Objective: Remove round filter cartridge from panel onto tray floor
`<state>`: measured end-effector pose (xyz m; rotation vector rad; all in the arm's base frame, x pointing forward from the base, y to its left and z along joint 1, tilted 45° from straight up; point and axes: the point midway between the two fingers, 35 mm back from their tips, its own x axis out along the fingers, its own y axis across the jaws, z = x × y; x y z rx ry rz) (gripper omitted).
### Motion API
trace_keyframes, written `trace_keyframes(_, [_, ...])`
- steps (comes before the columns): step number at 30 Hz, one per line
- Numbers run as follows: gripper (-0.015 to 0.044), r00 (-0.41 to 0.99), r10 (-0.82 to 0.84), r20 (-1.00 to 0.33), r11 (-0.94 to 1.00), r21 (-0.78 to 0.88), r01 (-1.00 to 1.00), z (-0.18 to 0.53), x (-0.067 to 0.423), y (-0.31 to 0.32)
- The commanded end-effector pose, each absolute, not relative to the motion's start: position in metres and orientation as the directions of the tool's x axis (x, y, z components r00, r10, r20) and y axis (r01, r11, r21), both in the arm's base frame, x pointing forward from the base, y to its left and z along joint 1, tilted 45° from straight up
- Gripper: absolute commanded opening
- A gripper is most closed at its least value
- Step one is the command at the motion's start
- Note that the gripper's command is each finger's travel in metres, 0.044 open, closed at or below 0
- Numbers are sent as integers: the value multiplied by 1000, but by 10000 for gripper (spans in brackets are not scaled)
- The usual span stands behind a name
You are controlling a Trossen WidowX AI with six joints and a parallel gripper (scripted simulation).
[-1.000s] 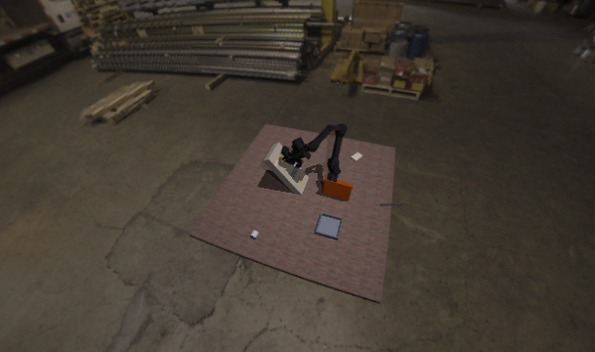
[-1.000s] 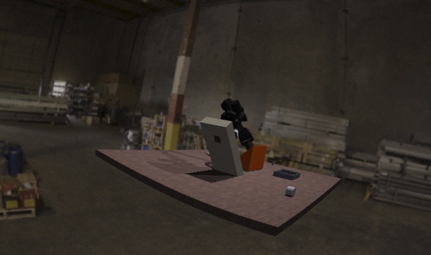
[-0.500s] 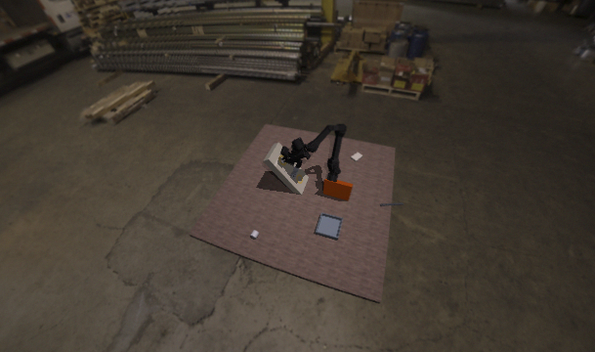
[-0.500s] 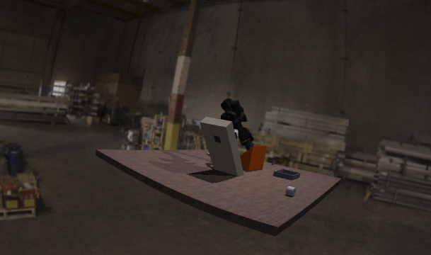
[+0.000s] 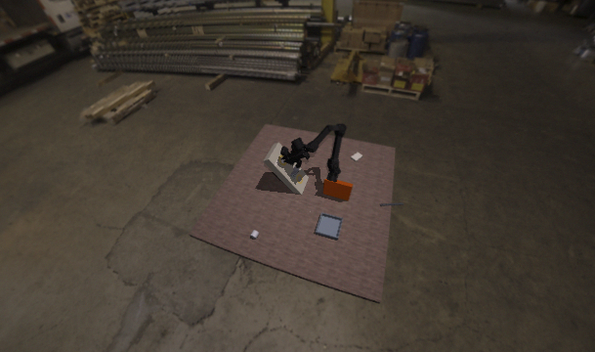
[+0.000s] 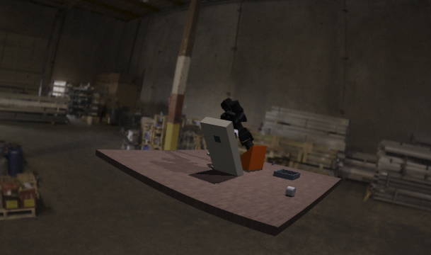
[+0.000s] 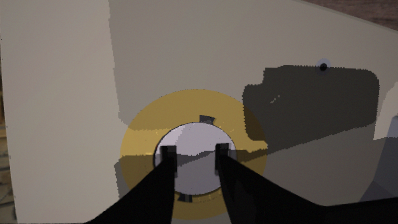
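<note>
From the top, the arm bends over the leaning panel; the tray lies well apart on the table. From the side, the panel hides the jaws. At the wrist, the narrow jaws' two fingers sit in the slots of the cartridge, which is flush inside its yellow ring. Nothing is pinched between them.

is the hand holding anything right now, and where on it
Nothing is clamped: the hand's fingertips sit in the two slots on the filter cartridge's face, still seated in the panel.
</note>
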<state>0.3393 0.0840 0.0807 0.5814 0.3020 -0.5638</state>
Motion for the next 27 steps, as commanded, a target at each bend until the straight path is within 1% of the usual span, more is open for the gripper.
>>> trace_keyframes(1, [116, 810, -409, -420, 694, 433, 575, 81, 340, 85])
trace_keyframes(27, [116, 810, -409, -420, 694, 433, 575, 75, 351, 79])
